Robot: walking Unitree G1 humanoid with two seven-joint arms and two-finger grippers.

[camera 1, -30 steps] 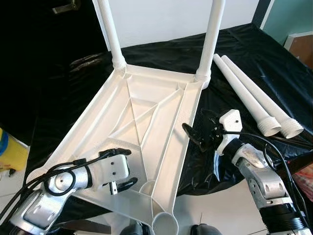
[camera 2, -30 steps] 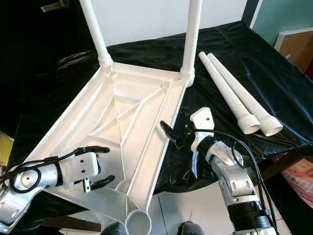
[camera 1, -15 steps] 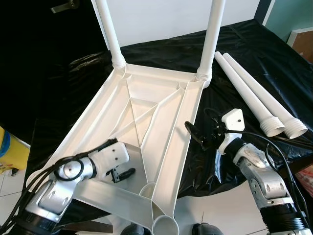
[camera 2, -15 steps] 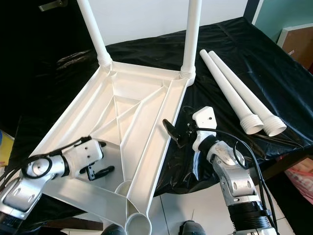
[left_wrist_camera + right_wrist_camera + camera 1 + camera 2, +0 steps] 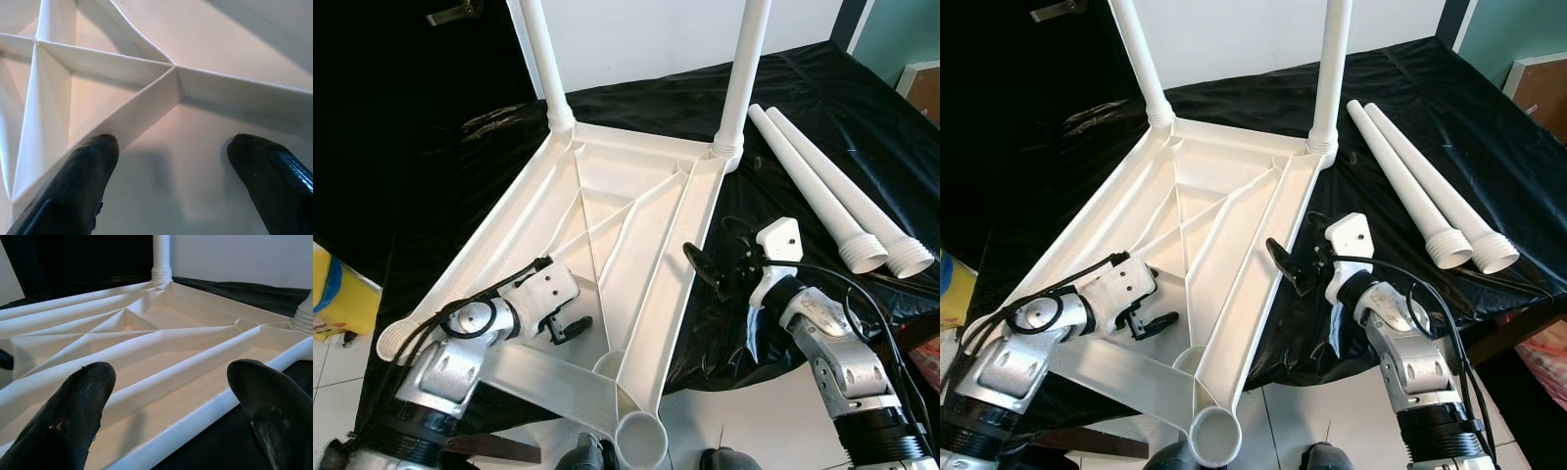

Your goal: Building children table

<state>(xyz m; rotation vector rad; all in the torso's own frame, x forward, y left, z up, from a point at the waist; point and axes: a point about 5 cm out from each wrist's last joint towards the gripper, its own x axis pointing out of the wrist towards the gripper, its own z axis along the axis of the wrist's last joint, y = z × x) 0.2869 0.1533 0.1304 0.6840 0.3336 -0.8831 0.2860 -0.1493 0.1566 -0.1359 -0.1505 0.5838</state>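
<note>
Table top: white, lying upside down on black sheet, ribs facing up, two legs standing screwed in at its far corners.

Left gripper: fingers spread, holding nothing, hovering over the ribbed underside near the table top's near end.

Right gripper: fingers apart, empty, sitting just beside the table top's right edge.

Two loose legs: lying side by side right of the table top.

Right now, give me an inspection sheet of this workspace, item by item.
Surface: black sheet, crinkled.
Job's things: upturned white tabletop, near corner overhanging the edge; two legs screwed in at the far corners; two loose legs lying side by side to the right.
Clutter: nothing seen.
End effectors: left end effector open over the tabletop's ribs; right end effector open beside its right rim.
Cables: black cable along the right arm.
Surroundings: white wall, yellow object at left.
</note>
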